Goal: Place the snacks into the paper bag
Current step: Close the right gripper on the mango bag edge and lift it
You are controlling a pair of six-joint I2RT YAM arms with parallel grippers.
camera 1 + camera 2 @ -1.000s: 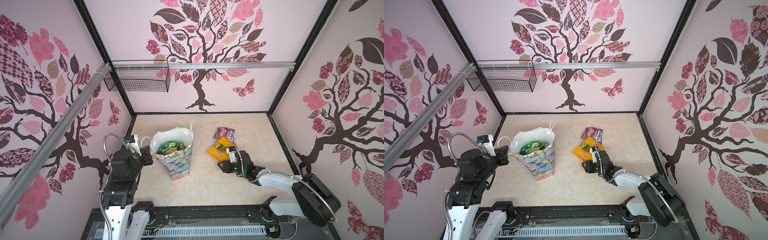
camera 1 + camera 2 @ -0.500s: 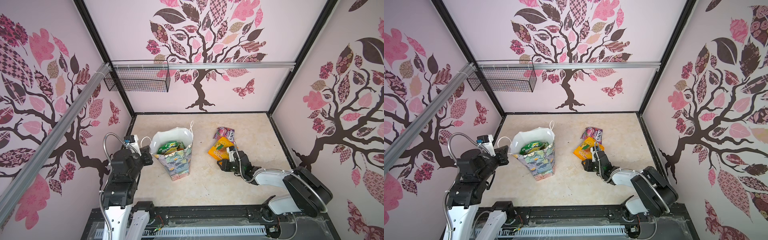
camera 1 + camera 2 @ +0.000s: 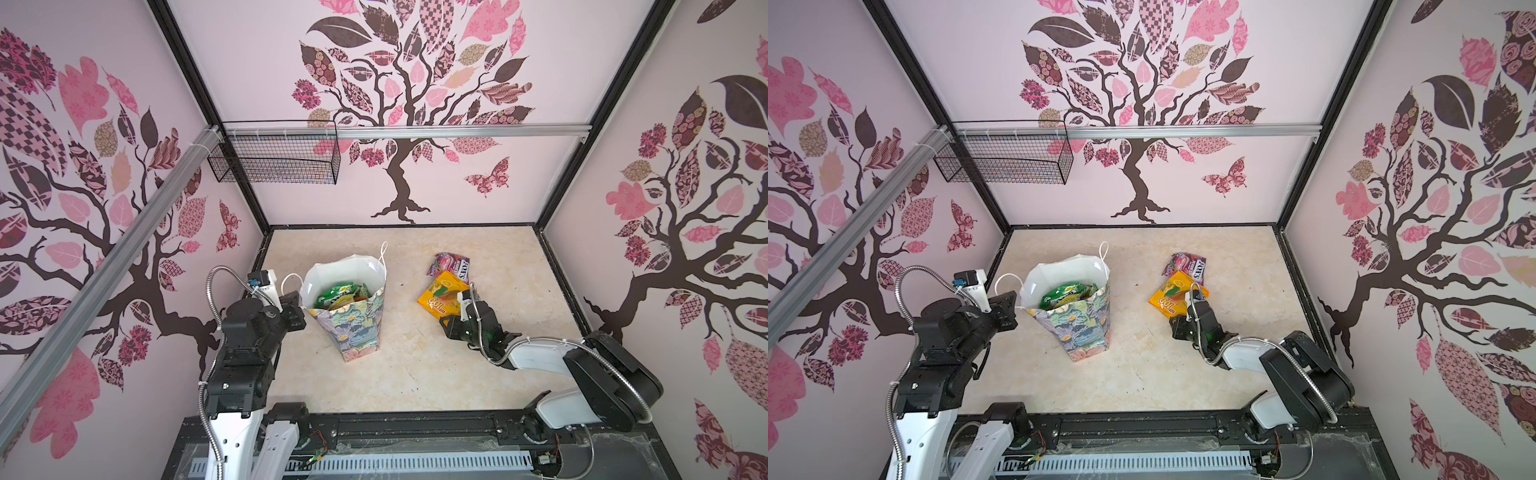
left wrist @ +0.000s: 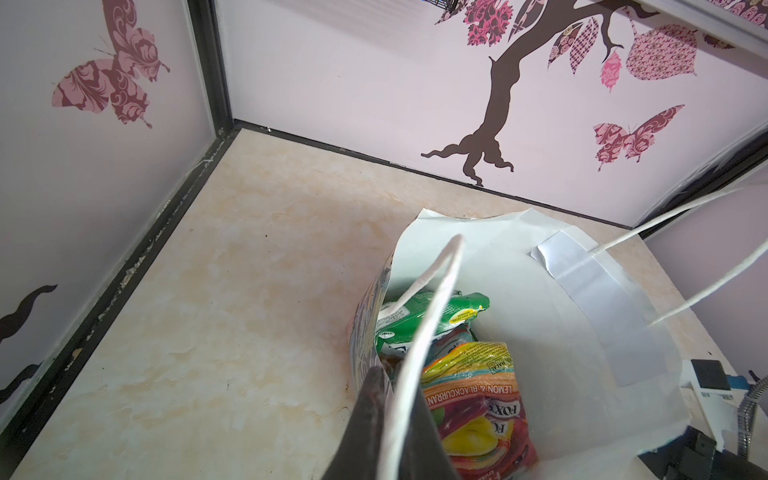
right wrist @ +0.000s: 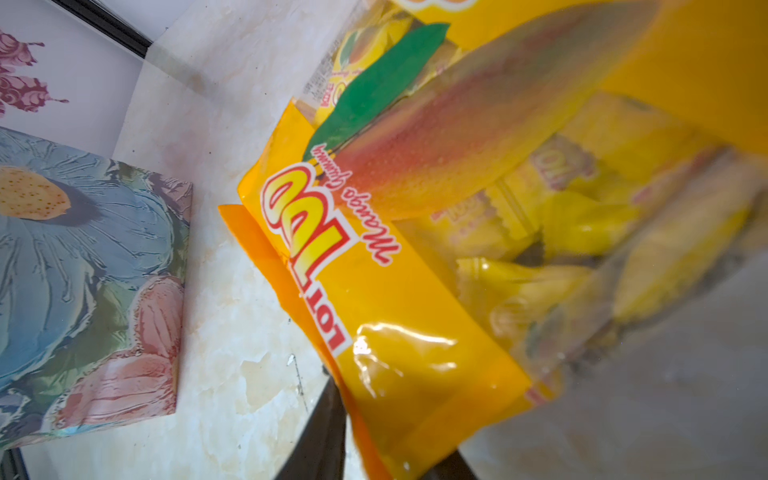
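closest to the robot's base, the table (image 3: 415, 374) is bare and pale like marble. a bit farther in, the left gripper (image 3: 296, 309) is clenched on the left rim of the paper bag (image 3: 353, 328). in the left wrist view its dark fingers (image 4: 370, 415) pinch the bag's edge, and a white cord handle (image 4: 415, 353) runs up between them. the bag stands upright on the left half of the table with its mouth wide open. inside it lie snacks: a green pouch (image 4: 436, 316) deeper in, and a pouch marked "fox's" (image 4: 478, 407) with orange, yellow and red on it. on the right side, the right gripper (image 3: 449, 319) sits low by the table and grasps the near edge of an orange pouch (image 3: 436, 297). in the right wrist view the pouch's edge sits between the two dark fingers (image 5: 320, 432). the rest of that pouch rests on the table. just behind it, touching it, lies a purple pouch (image 3: 453, 266). farthest away, a black wire basket (image 3: 274, 162) hangs on a silver rail by the back wall.
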